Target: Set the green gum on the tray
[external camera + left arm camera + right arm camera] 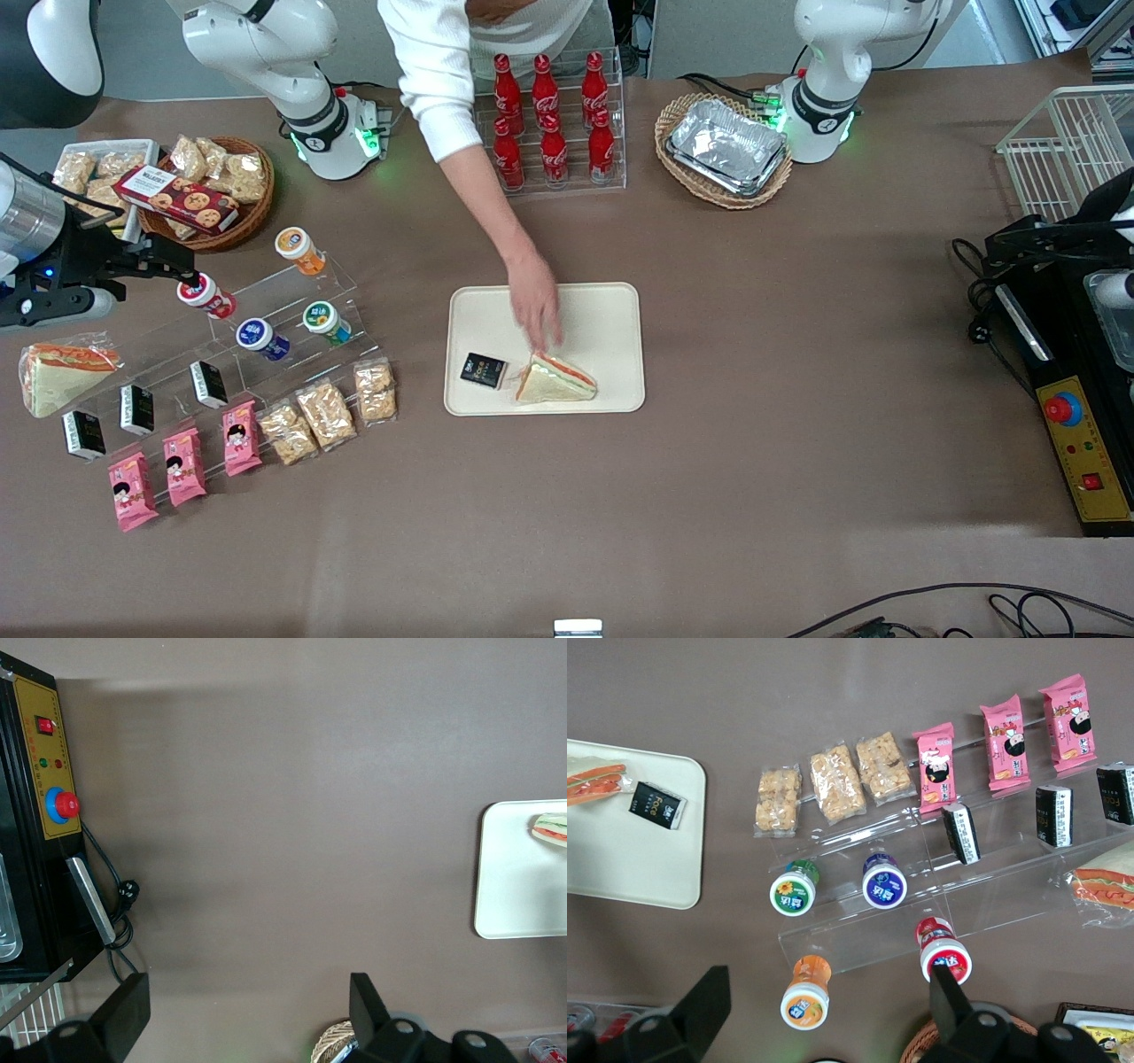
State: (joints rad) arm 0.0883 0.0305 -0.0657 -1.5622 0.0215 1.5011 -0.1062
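The green gum (326, 321) is a small bottle with a teal-green label and a white lid. It lies on a step of a clear acrylic stand (292, 297), beside a blue-labelled bottle (260, 338). It also shows in the right wrist view (794, 890). The cream tray (611, 310) lies mid-table and holds a sandwich (556, 379) and a black packet (483, 369). It also shows in the right wrist view (620, 859). A person's hand (534, 301) reaches onto the tray by the sandwich. My gripper (173, 259) (824, 1019) is open and empty. It hangs above the stand near the red bottle (946, 957) and the orange bottle (806, 992), apart from the green gum.
The stand also carries black packets (208, 383), pink packets (184, 465) and snack bags (326, 413). A wrapped sandwich (58, 377) and a cookie basket (208, 190) lie toward the working arm's end. A cola rack (549, 120) and a basket of foil trays (726, 146) stand farther from the camera.
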